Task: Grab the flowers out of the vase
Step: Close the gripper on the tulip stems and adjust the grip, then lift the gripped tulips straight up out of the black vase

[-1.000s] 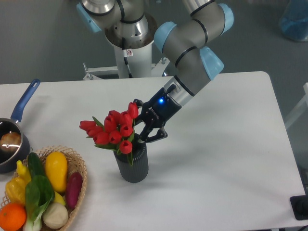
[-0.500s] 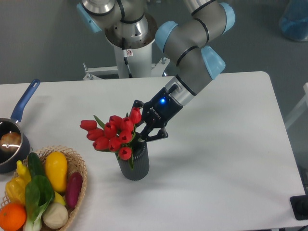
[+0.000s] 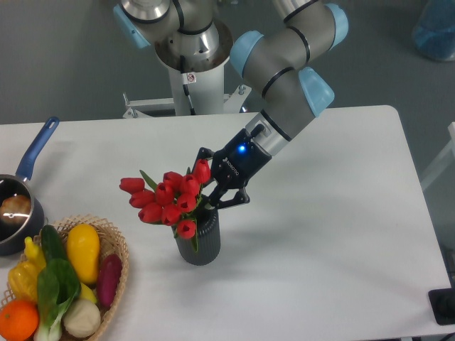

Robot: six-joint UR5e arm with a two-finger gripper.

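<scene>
Since the earlier frames, the flowers [image 3: 170, 202] have been shifted slightly down and to the right, and the vase [image 3: 200, 241] has been carried a little to the right with them, while the arm has been raised a touch. The bunch is seen leaning to the left out of the vase mouth, its stems not yet drawn clear of the rim. The pincer [image 3: 213, 199] is held low at the right side of the bunch, just above the vase, angled down from the far right so that the stems below the buds can be reached. It appears closed on the stems, though the contact itself is hidden behind the red buds and leaves. The vase stands on the white bench [image 3: 334, 213], near its middle. At the near left a wicker basket [image 3: 114, 249] of vegetables is seen, and a saucepan [image 3: 18, 213] beside it, both well apart from the grasp. The lift is judged barely begun.
</scene>
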